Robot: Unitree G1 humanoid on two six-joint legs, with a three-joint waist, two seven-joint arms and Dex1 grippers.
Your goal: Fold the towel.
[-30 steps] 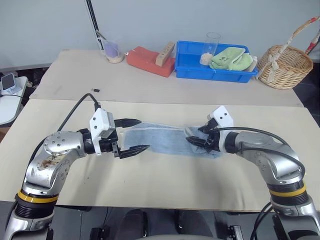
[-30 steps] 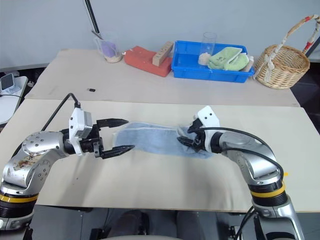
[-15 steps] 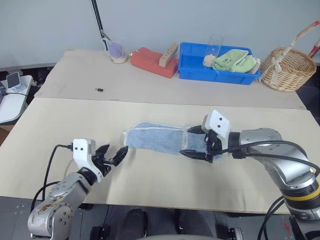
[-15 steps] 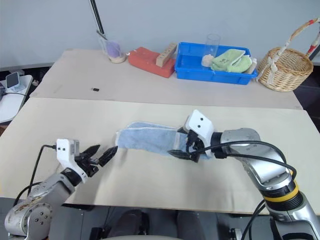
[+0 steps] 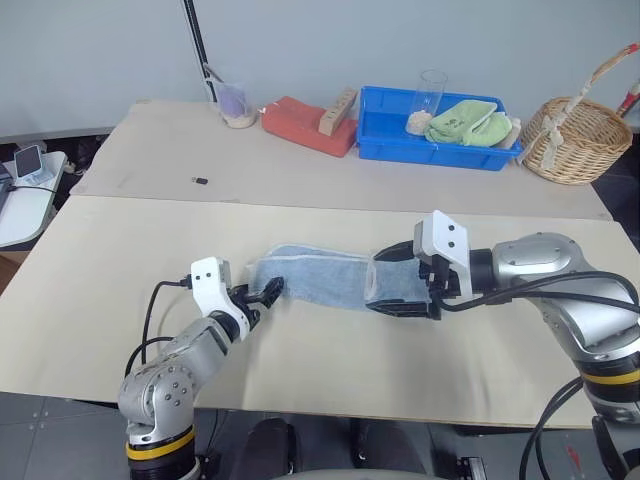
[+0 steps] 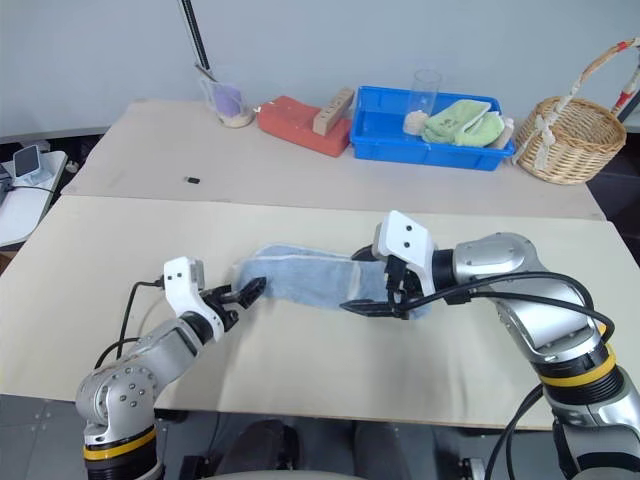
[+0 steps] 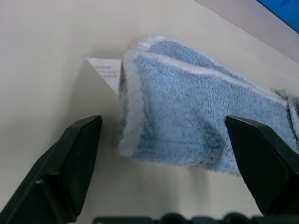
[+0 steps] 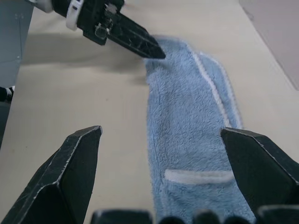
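Towel [image 5: 330, 281] lies as long narrow strip across middle of table [image 5: 120, 250], already folded lengthwise. Soft, light, limp terry; likely sags and drags, not slippery. Left gripper [image 5: 262, 297] at left end, jaws apart, holding nothing. Right gripper [image 5: 400, 278] spread wide above right end, empty. Best hold: hemmed corners at left end.

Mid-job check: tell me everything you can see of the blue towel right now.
The light blue terry-cloth towel lies flat on the beige table, folded into a long narrow strip with a pale stitched hem along its edges. A small white tag pokes out at its left end. The left claw is open just at that end, its fingers either side of the corner. The right claw is open over the right end, where a shorter flap is doubled over. Neither visibly grips it.
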